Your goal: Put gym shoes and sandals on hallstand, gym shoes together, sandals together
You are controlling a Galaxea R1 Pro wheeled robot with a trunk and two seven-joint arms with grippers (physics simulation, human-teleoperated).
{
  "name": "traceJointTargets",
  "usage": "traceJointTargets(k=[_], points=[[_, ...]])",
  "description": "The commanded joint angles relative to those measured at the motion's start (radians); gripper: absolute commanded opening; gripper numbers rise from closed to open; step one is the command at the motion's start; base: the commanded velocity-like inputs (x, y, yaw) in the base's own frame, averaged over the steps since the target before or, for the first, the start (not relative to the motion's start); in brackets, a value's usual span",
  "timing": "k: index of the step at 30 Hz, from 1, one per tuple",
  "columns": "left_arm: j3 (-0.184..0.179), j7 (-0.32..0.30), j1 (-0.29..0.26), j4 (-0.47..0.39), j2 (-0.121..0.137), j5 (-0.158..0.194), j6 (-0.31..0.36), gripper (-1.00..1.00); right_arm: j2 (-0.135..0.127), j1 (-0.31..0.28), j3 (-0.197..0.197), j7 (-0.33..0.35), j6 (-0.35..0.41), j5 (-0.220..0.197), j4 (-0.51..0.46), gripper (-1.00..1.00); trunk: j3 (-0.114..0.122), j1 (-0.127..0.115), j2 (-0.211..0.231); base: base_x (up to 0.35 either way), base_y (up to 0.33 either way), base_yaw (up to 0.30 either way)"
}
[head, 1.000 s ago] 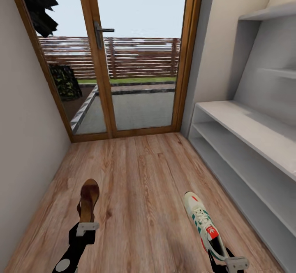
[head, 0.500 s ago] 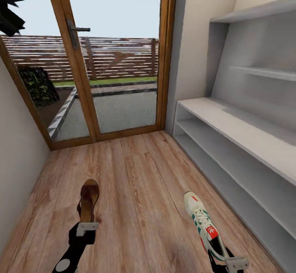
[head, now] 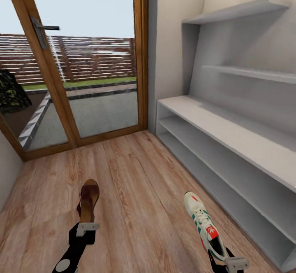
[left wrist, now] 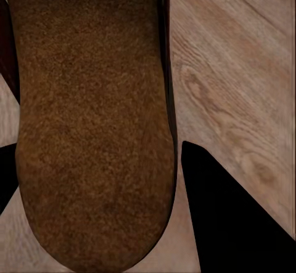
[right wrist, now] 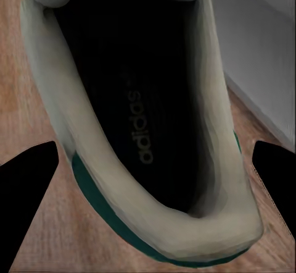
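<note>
A narrow corridor with a brown plank floor (head: 135,174) ends at a glazed door (head: 82,67), and the pale grey shoe rack (head: 230,141) with its two open slots runs along the right wall, nothing on it where it shows. The left gripper (head: 87,227) has its jaws clenched on the heel of a brown sandal (head: 88,201), and the right gripper (head: 235,261) grasps a white sneaker (head: 203,223) by its heel, both shoes held off the floor. To do this well, I would swing the sneaker toe-first over a shelf, set it flat and well in from the edge, and leave room beside it for its partner, with the sandal placed apart.
</note>
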Motion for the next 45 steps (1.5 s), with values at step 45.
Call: traceJointTargets(k=[45], points=[[0.001,0.002,0.000,0.000,0.000,-0.013,-0.003,-1.00,0.000,-0.001,0.005,0.005,-0.002,-0.011,0.001,-1.00,-0.001,0.000,0.000,0.101,0.285,-0.170]])
